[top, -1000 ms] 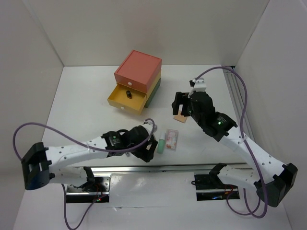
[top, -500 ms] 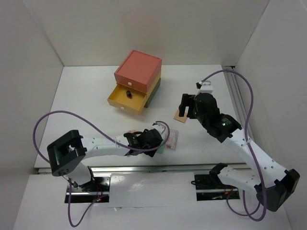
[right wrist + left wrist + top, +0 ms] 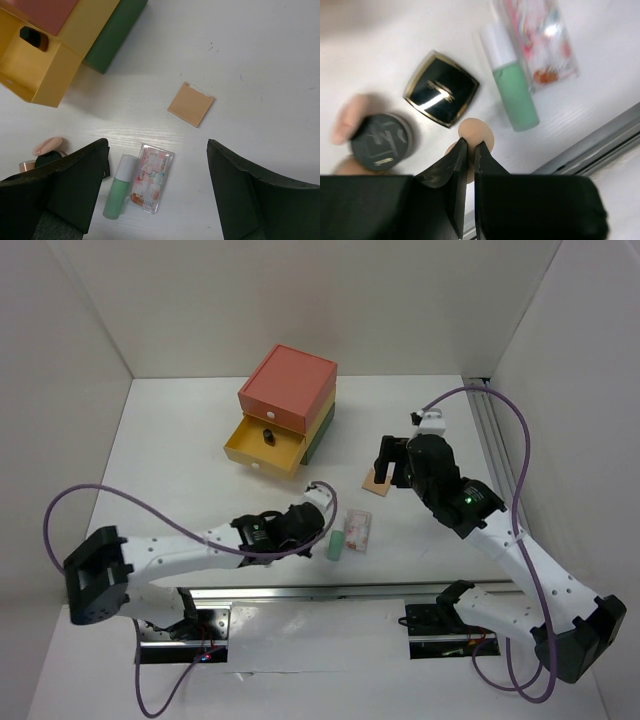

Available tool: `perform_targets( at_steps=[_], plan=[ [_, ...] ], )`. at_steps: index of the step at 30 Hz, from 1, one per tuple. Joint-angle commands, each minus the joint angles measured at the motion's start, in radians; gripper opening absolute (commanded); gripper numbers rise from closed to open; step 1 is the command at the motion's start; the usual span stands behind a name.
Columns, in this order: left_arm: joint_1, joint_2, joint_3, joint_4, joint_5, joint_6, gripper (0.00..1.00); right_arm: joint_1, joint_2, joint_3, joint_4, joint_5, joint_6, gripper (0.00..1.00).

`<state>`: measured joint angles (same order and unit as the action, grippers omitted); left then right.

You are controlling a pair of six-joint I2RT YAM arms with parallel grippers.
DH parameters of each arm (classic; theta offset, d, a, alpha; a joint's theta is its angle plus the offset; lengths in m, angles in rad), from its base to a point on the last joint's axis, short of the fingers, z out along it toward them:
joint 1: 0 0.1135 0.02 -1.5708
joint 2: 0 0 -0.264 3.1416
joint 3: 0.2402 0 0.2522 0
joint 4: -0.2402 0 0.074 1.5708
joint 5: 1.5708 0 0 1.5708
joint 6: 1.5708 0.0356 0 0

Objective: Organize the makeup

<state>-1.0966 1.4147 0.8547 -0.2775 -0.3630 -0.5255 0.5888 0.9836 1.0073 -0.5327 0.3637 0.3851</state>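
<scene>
The beige sponge (image 3: 482, 131) is held in the left gripper (image 3: 470, 143), nearly closed; the right gripper (image 3: 156, 146) gapes wide, empty.

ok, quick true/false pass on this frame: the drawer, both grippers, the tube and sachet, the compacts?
1. The yellow drawer is pulled open with a small dark item inside. True.
2. The right gripper is shut on the tan square. False: it is wide open, and the square lies flat on the table.
3. The mint-green tube lies right beside the pink sachet. True.
4. The left gripper is wide open. False: its jaws are nearly together with the beige sponge between them.
5. The square black compact sits in the drawer. False: it is on the table near the round black compact.
</scene>
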Motion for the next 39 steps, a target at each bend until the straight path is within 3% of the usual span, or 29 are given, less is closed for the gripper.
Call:
perform_targets(
  at_steps=[1,5,7,12,19,22,24,29,30,32,36,39],
  plan=[
    [0.001,-0.149,0.052,0.0,-0.127,0.021,0.14,-0.006,-0.034,-0.001,0.006,0.021,0.0,0.86],
    [0.078,-0.236,0.092,0.038,-0.226,0.085,0.19,-0.006,-0.025,-0.001,0.025,0.021,0.0,0.86],
    [0.18,-0.247,0.104,0.093,-0.226,0.117,0.19,-0.006,-0.014,-0.001,0.025,0.03,0.0,0.86],
    [0.444,-0.178,0.148,0.182,-0.1,0.14,0.2,-0.006,0.016,0.02,0.025,0.041,-0.009,0.86],
    [0.612,-0.04,0.253,0.291,0.076,0.179,0.21,-0.006,0.067,0.043,0.005,0.083,-0.018,0.88],
    [0.659,0.033,0.318,0.241,0.093,0.154,0.37,-0.015,0.078,0.043,-0.004,0.116,-0.006,0.91],
    [0.681,0.09,0.365,0.186,0.113,0.116,0.54,-0.015,0.087,0.043,-0.015,0.116,-0.015,0.94],
    [0.681,0.095,0.394,0.139,0.131,0.105,0.68,-0.024,0.142,0.088,-0.033,0.153,-0.015,0.97],
    [0.681,0.084,0.394,0.139,0.131,0.105,0.81,-0.036,0.161,0.097,-0.033,0.153,-0.015,0.98],
    [0.681,0.055,0.383,0.13,0.136,0.105,0.86,-0.063,0.182,0.097,-0.033,0.144,-0.015,0.98],
    [0.681,-0.009,0.357,0.09,0.124,0.095,0.88,-0.144,0.236,0.097,-0.02,0.066,0.009,0.97],
    [0.681,-0.078,0.291,0.069,0.156,0.084,0.9,-0.239,0.302,0.076,0.022,-0.063,0.02,0.93]
  ],
)
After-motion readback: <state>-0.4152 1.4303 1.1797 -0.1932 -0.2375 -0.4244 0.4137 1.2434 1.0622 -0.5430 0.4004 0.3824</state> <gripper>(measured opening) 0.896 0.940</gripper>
